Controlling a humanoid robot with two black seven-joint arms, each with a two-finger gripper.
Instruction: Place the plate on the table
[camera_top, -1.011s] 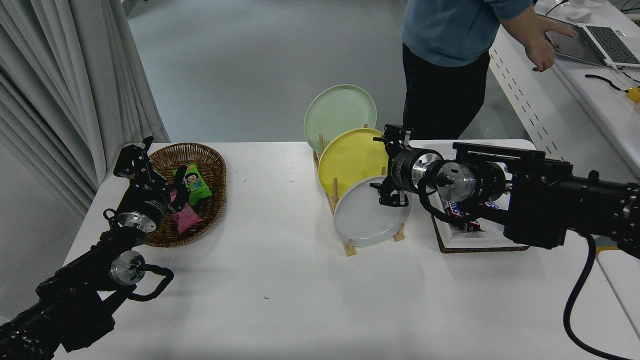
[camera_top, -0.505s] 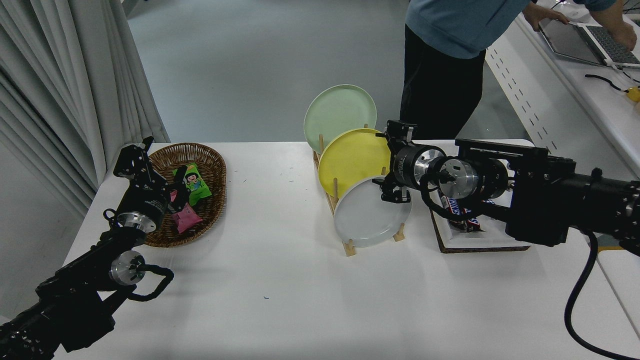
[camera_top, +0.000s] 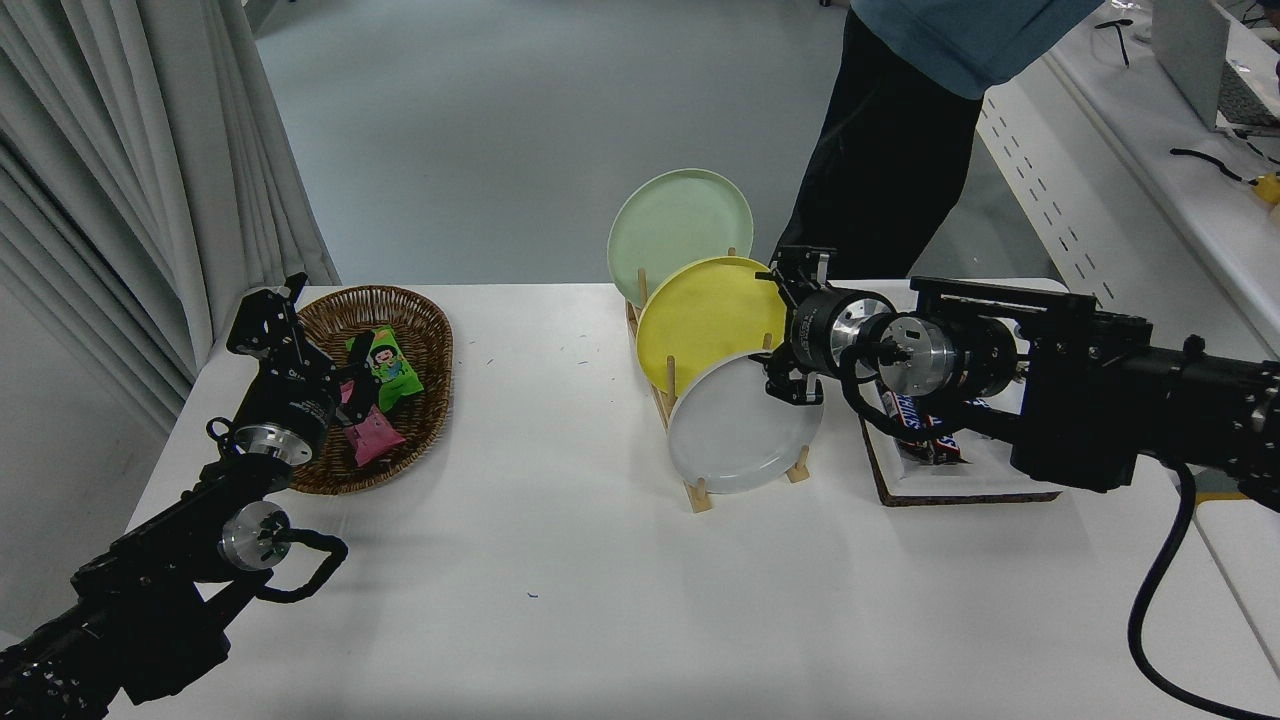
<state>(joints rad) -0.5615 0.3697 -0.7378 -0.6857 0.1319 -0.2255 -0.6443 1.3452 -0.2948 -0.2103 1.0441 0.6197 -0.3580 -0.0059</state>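
The light grey plate (camera_top: 740, 430) leans upright in the front slot of a wooden rack (camera_top: 697, 492) on the white table (camera_top: 600, 600). A yellow plate (camera_top: 705, 315) and a pale green plate (camera_top: 680, 225) stand behind it. My right gripper (camera_top: 792, 330) comes in from the right. It is open, with its fingers spread one above the other at the grey plate's upper right rim, beside the yellow plate's right edge. It holds nothing. My left gripper (camera_top: 305, 350) is parked at the lower left by the basket, open and empty.
A wicker basket (camera_top: 420, 330) with snack packets sits at the left. A white cloth-lined tray (camera_top: 960, 480) with candy bars lies under my right arm. A person (camera_top: 900, 130) stands at the far side. A side desk (camera_top: 1180, 150) runs along the right.
My right gripper has shifted a little to the right and closer to the grey plate's upper rim. The person has stayed in about the same place. The plates have not moved.
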